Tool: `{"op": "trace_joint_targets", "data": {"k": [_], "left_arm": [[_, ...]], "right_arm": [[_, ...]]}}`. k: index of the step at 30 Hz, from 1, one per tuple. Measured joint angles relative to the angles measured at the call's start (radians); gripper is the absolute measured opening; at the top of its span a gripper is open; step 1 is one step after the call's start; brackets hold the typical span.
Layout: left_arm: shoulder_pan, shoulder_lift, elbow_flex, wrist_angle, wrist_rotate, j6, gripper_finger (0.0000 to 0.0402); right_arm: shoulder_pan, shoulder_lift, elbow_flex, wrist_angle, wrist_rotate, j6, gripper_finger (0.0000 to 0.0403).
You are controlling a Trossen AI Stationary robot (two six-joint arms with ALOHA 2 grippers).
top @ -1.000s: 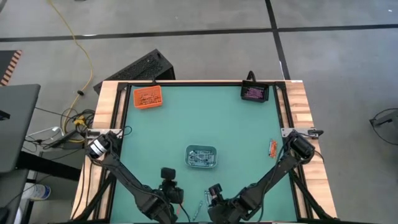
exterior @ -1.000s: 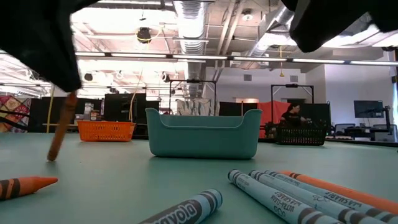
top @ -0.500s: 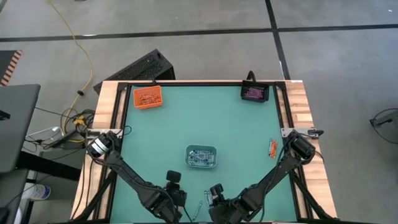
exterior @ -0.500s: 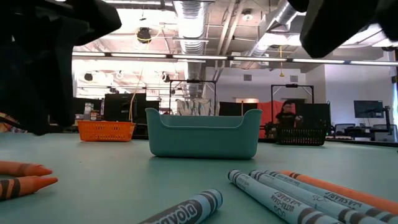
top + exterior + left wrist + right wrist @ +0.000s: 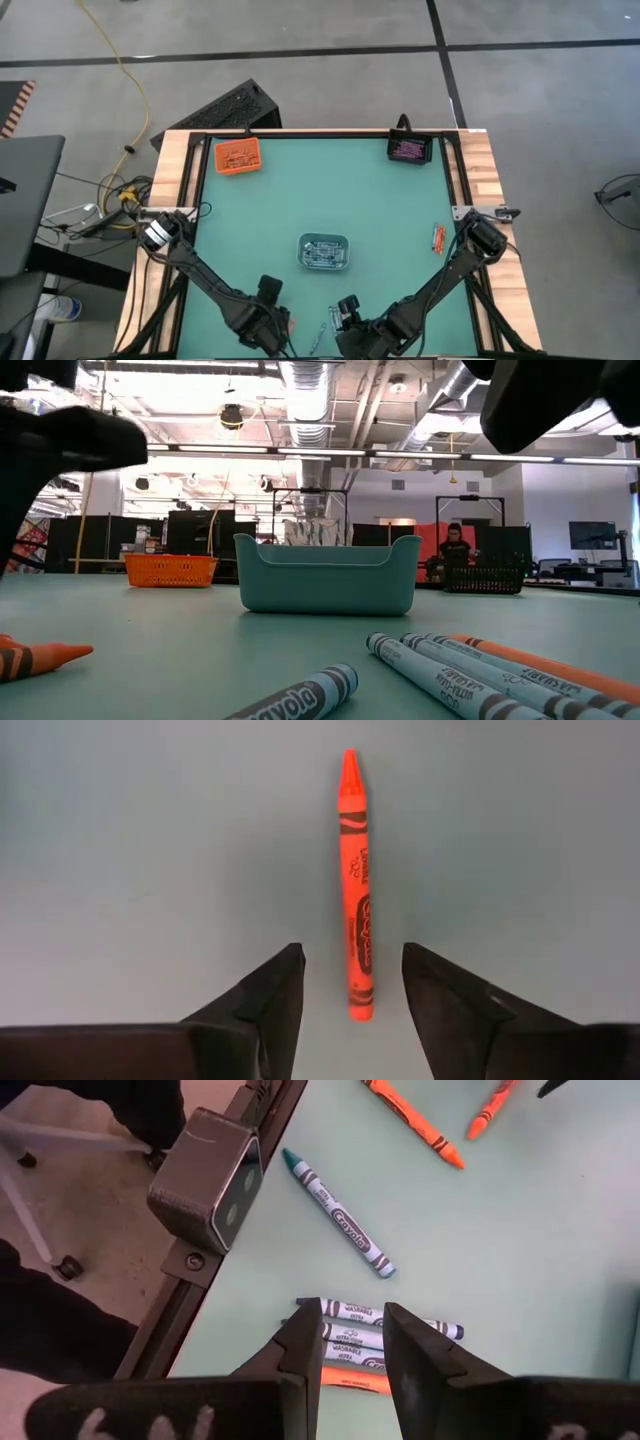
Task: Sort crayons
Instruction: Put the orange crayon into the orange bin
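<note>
While the left gripper (image 5: pixel 350 982) hangs open over an orange crayon (image 5: pixel 355 890) that lies flat on the table (image 5: pixel 130 850), its fingers standing either side of the crayon's blunt end without touching it, the likeliest trouble is a poor pinch: the fingers bracket only the very end, so a close there may tip the crayon or let it swing and slip on the way to a tray. The stick is round and will probably roll if a finger nudges it first. The right gripper (image 5: pixel 350 1342) hovers near the table's front edge over a small bunch of blue crayons (image 5: pixel 385 1315) with an orange one beside them; its fingers stand a little apart and hold nothing that I can see. Those sticks lie touching, so a close there may catch two or push one off the edge. More crayons lie loose nearby, the orange tray (image 5: pixel 237 156) and the black tray (image 5: pixel 409 149) sit at the far corners, and the grey tray (image 5: pixel 324 251) stands mid-table, so a long carry gives a weak grip time to fail.
</note>
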Motion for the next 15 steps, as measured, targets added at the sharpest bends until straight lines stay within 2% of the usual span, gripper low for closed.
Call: {"op": "trace_joint_targets", "data": {"k": [6,9,13,15], "left_arm": [[0.006,-0.015,-0.080,0.106,0.084,-0.023,0.0127],[0.010,-0.014,-0.094,0.110,0.101,-0.032,0.0089],[0.010,-0.022,-0.095,0.115,0.099,-0.016,0.0019],[0.010,-0.027,-0.097,0.115,0.086,-0.015,0.0011]], "right_arm": [[0.001,0.000,0.000,0.000,0.003,-0.001,0.0100],[0.001,0.000,0.000,0.001,0.003,-0.001,0.0100],[0.001,0.000,0.000,0.000,0.003,-0.001,0.0100],[0.001,0.000,0.000,0.000,0.003,-0.001,0.0100]]}}
